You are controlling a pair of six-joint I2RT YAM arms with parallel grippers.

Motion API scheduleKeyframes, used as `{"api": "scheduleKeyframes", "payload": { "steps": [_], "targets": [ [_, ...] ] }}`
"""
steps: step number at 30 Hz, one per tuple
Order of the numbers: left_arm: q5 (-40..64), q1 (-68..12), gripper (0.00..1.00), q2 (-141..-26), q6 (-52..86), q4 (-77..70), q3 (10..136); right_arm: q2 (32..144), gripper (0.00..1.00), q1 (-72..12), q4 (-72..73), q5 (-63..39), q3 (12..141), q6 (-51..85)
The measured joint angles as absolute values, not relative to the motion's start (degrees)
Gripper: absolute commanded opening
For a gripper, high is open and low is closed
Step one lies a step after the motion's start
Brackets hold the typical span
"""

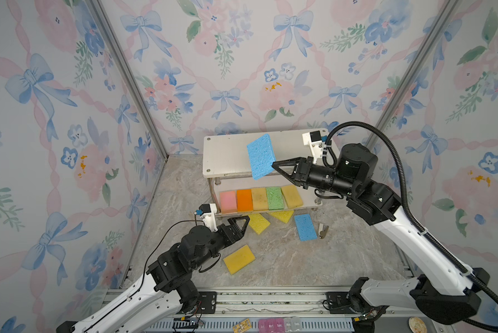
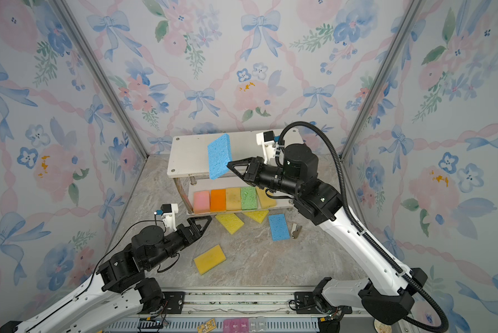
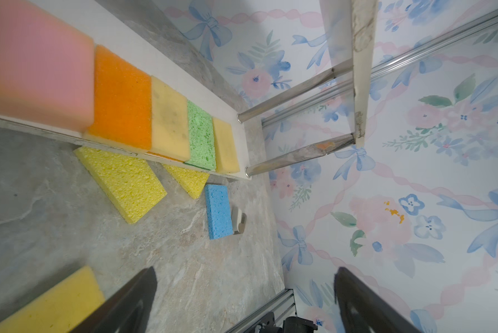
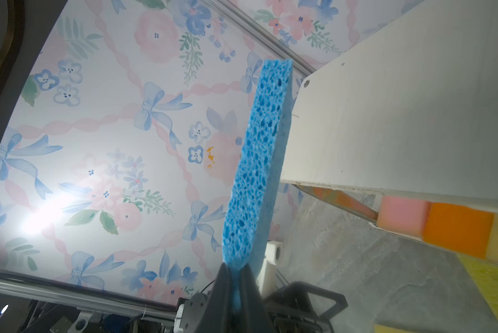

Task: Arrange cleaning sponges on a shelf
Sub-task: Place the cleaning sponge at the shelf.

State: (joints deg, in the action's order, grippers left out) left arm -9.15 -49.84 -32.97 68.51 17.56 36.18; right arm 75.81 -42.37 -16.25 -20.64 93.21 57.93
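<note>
Now the right gripper [image 1: 274, 166] pinches a blue sponge [image 1: 260, 155] by its lower corner, tilted on edge over the bare top board of the shelf [image 1: 227, 157] at frame centre, long axis pointing up-frame; the left gripper [image 1: 243, 222] gapes wide and empty beside a yellow sponge [image 1: 258, 223] lower down.

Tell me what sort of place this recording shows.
Likely a staged robot test booth, not a real home: floral wallpaper panels in aluminium framing, a marble-look tabletop, and the left arm and right arm mounted on a front rail.
</note>
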Motion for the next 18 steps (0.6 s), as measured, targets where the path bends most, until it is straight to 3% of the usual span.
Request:
{"api": "scheduleKeyframes", "payload": {
  "steps": [10, 18],
  "targets": [
    [-8.93, -49.78, 0.98, -35.94, 66.61, 19.84, 36.18, 91.7, 0.1, -45.12, -12.05, -17.91, 106.0, 60.12],
    [-8.27, -48.6, 0.98, -29.5, 67.7, 19.9, 33.28, 100.66, 0.09, -48.47, -9.82, -17.74, 110.3, 61.6]
  ]
}}
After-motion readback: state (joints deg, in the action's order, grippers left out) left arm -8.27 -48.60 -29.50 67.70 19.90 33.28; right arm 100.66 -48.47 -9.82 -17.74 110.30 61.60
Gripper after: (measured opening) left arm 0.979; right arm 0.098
